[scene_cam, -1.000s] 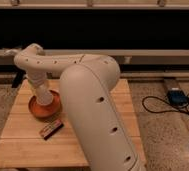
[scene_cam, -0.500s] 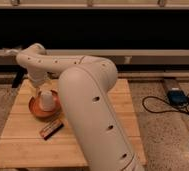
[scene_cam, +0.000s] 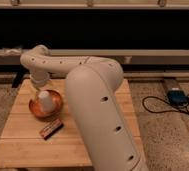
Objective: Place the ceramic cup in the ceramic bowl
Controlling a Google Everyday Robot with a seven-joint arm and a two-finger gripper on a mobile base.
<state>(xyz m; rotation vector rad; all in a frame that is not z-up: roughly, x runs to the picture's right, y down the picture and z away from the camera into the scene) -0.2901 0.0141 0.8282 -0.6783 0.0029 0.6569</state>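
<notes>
The white ceramic cup (scene_cam: 46, 100) stands inside the orange ceramic bowl (scene_cam: 34, 109) on the left part of the wooden table. My gripper (scene_cam: 40, 89) hangs from the white arm just above and to the left of the cup, close to its top. I cannot tell whether it touches the cup. The arm's big white link covers the middle of the view.
A dark brown rectangular bar (scene_cam: 51, 129) lies on the wooden table (scene_cam: 23, 145) just in front of the bowl. A blue box (scene_cam: 176, 95) and black cables lie on the floor to the right. A dark wall with a rail runs behind the table.
The gripper has hardly moved and is still just above the cup. The cup now shows more fully in the bowl. The bowl and bar have not moved.
</notes>
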